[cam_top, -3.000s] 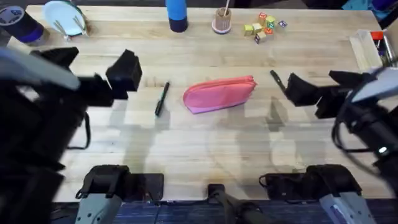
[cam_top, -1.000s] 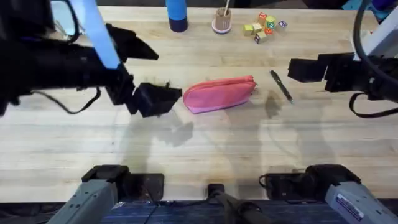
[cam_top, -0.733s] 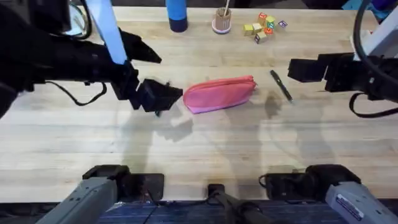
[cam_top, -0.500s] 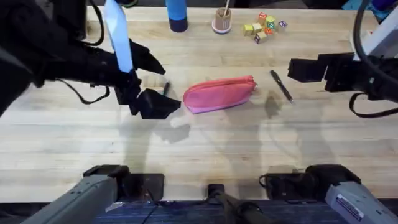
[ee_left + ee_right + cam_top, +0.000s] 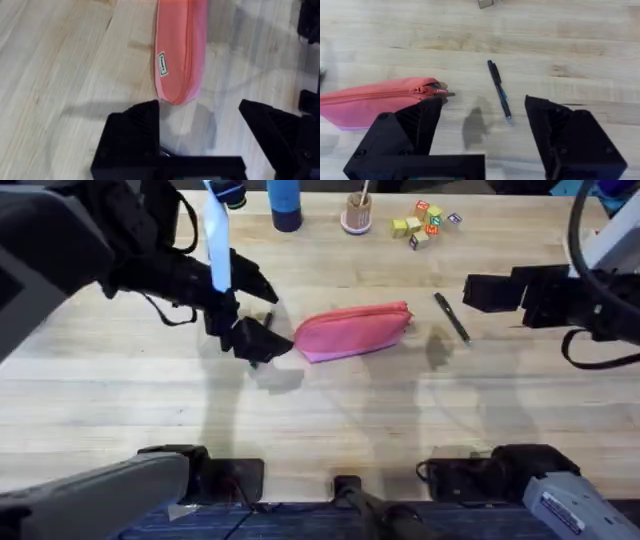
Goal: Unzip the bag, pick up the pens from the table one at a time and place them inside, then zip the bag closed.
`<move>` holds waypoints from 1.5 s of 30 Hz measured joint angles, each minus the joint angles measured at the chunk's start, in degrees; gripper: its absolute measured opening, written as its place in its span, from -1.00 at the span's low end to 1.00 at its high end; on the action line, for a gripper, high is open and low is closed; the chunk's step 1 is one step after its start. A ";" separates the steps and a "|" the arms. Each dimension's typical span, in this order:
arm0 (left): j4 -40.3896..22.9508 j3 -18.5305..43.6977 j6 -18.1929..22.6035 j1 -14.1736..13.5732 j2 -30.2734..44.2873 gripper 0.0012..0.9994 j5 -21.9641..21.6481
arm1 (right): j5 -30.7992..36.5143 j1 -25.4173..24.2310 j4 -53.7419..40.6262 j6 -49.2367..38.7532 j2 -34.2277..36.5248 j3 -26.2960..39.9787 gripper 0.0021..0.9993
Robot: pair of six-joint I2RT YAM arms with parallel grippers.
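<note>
Left gripper sits just off the pink bag's left end, fingers spread and empty; I'd pin that end to the bench. The right gripper, also spread, hangs past the pull end, near a pen, and should pinch the pull squarely.

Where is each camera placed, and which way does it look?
Overhead: above the arms' bases, looking down and forward at the table; both arms show.
Left wrist: on the left arm, facing the bag; open left claw at the edge.
Right wrist: on the right arm, facing a pen; open right claw.
All three share the bag.
</note>
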 joint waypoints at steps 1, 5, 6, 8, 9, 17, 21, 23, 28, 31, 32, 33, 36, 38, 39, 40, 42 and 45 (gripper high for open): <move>0.75 0.00 0.27 -0.02 0.71 0.99 0.49 | 0.00 0.00 0.00 0.00 0.02 0.00 0.99; 3.30 0.00 0.81 -1.29 3.06 0.99 1.82 | 0.00 0.00 0.00 -0.02 0.00 0.00 1.00; 3.87 0.00 0.90 -1.97 3.80 0.99 1.99 | -0.01 0.00 -0.02 -0.01 0.02 0.00 1.00; 4.87 0.00 1.01 -3.35 5.30 0.99 2.25 | -0.02 0.00 -0.02 0.00 -0.01 0.00 0.99; 5.51 0.00 1.05 -4.19 6.31 0.99 2.35 | -0.01 0.00 0.00 0.00 0.00 0.00 1.00; 11.32 0.00 1.23 -8.84 14.57 0.99 2.94 | -0.02 0.00 0.00 0.00 0.00 0.00 0.99; 12.85 0.00 1.23 -9.51 17.16 0.99 3.01 | -0.02 0.00 -0.02 0.00 0.02 0.00 1.00; 13.18 0.00 1.23 -9.53 17.76 0.99 3.07 | -0.02 0.00 -0.02 0.00 0.02 0.00 1.00; 13.77 0.00 1.23 -9.53 17.96 0.76 3.77 | -0.02 0.00 -0.02 0.00 0.02 0.00 1.00; 14.08 0.00 1.25 -9.53 17.96 0.67 4.84 | 0.00 0.00 -0.02 0.00 0.01 0.00 1.00; 14.20 0.00 1.24 -9.53 17.95 0.63 5.13 | 0.00 0.00 -0.01 0.00 0.00 0.00 1.00; 14.20 0.00 1.27 -9.53 17.96 0.52 5.36 | -0.01 0.00 -0.02 0.00 0.02 0.00 1.00; 14.23 0.00 1.38 -9.53 17.96 -0.13 5.92 | 0.00 0.00 -0.02 0.00 0.02 0.00 0.99; 14.34 0.00 1.43 -9.53 17.95 -0.37 5.96 | -0.02 0.00 -0.02 0.00 0.00 0.00 1.00; 14.36 0.00 1.43 -9.53 17.96 -0.41 5.96 | 0.00 0.00 -0.02 0.00 0.02 0.00 1.00; 14.36 0.00 1.38 -9.53 17.96 -0.48 5.96 | -0.02 0.00 -0.02 0.00 0.02 0.00 1.00; 14.53 0.00 1.43 -9.53 18.00 -0.82 5.90 | 0.00 0.00 -0.02 0.00 0.01 0.00 1.00; 14.61 0.00 1.56 -9.57 18.12 -0.91 5.78 | 0.00 0.00 -0.02 0.00 0.02 0.00 1.00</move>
